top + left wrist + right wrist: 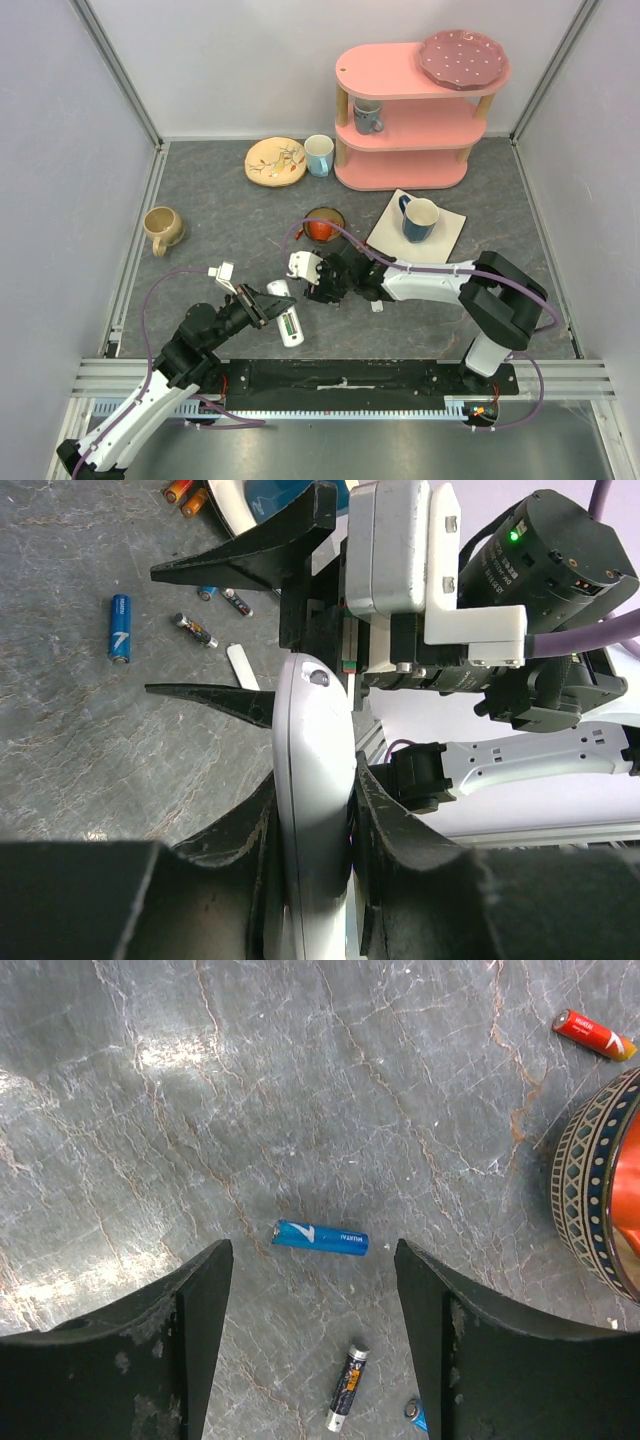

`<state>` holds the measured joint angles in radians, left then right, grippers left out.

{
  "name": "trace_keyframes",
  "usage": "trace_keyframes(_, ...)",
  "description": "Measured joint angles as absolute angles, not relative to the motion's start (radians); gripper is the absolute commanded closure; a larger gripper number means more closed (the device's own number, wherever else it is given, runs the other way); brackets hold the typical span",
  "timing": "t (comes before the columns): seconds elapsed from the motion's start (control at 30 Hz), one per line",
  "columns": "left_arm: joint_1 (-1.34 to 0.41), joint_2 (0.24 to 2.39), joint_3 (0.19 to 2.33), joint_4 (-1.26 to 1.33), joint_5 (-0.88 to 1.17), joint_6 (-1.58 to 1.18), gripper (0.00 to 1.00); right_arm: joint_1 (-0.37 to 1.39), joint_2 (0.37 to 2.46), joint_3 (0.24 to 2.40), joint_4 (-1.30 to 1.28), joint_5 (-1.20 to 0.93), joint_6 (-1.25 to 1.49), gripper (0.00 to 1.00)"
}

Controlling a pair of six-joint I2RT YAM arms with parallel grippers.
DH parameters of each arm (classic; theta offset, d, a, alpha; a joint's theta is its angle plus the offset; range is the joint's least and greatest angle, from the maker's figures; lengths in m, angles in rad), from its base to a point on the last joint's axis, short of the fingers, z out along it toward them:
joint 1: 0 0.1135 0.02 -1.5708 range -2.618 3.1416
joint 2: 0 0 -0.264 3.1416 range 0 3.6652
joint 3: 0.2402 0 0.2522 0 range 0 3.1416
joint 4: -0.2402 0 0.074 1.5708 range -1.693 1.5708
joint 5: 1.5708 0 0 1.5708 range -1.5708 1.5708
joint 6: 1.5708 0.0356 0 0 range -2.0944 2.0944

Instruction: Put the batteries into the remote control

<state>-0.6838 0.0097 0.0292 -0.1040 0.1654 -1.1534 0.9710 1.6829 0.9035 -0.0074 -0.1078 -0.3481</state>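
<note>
So, left gripper (pixel 318 815) is clamped on the slim white plastic remote control (pixel 310 730), held with its open back facing up low in front of the left arm, with the right gripper (pixel 312 1260) just beside its far end. Right fingers are spread apart with nothing in them, hovering over the small blue cylindrical battery (pixel 320 1239), which lies flat on the grey stone-look table (pixel 200 1080) between the fingertips.

Step in hand, I'd say: pick that blue cell. Its long axis runs along the closing direction, so a squeeze now would catch it end to end. Better to turn the wrist a quarter, drop straight down and pinch mid-body. It's round and will likely roll if nudged off-centre. Can't make out the polarity marks in the remote's slot from here, so check polarity before seating.

Around:
- thin dark-wrapped battery (pixel 346 1385) near the blue one, could get clipped by a finger
- red-and-orange battery (pixel 594 1034) well apart
- patterned bowl with orange inside (pixel 585 1180) beside the right finger, watch the sweep
- small white flat strip (pixel 242 667) on the table near the remote's tip, maybe the cover, can't tell
</note>
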Motion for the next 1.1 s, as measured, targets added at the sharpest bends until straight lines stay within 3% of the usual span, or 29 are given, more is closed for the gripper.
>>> trace_keyframes(0.3, -0.684, 0.010, 0.029, -0.104, 0.164, -1.153, 0.98, 0.971, 1.604, 0.904, -0.007, 0.007, -0.271, 0.23)
trace_keyframes(0.37, -0.684, 0.010, 0.029, -0.105, 0.162, -1.153, 0.98, 0.971, 1.555, 0.904, -0.005, 0.093, -0.173, 0.34)
trace_keyframes(0.4, -0.684, 0.010, 0.029, -0.105, 0.161, -1.153, 0.98, 0.972, 1.533, 0.908, -0.002, 0.161, -0.086, 0.47)
trace_keyframes(0.47, -0.684, 0.010, 0.029, -0.105, 0.159, -1.153, 0.98, 0.969, 1.516, 0.933, -0.011, 0.253, 0.068, 0.50)
trace_keyframes(0.57, -0.684, 0.010, 0.029, -0.105, 0.159, -1.153, 0.98, 0.948, 1.514, 0.987, -0.031, 0.279, 0.281, 0.34)
trace_keyframes(0.6, -0.684, 0.010, 0.029, -0.105, 0.159, -1.153, 0.98, 0.942, 1.514, 0.995, -0.029, 0.268, 0.323, 0.20)
trace_keyframes(0.67, -0.684, 0.010, 0.029, -0.105, 0.159, -1.153, 0.98, 0.933, 1.514, 0.994, 0.001, 0.229, 0.438, 0.14)
trace_keyframes(0.77, -0.684, 0.010, 0.029, -0.106, 0.159, -1.153, 0.98, 0.941, 1.521, 0.994, -0.009, 0.223, 0.575, 0.27)
trace_keyframes(0.8, -0.684, 0.010, 0.030, -0.107, 0.158, -1.153, 0.98, 0.948, 1.533, 1.005, -0.036, 0.235, 0.628, 0.37)
trace_keyframes(0.9, -0.684, 0.010, 0.030, -0.109, 0.158, -1.153, 0.98, 0.961, 1.583, 1.037, -0.096, 0.282, 0.744, 0.48)
trace_keyframes(1.1, -0.684, 0.010, 0.037, -0.125, 0.157, -1.153, 0.98, 0.976, 1.684, 1.052, -0.221, 0.362, 0.918, 0.51)
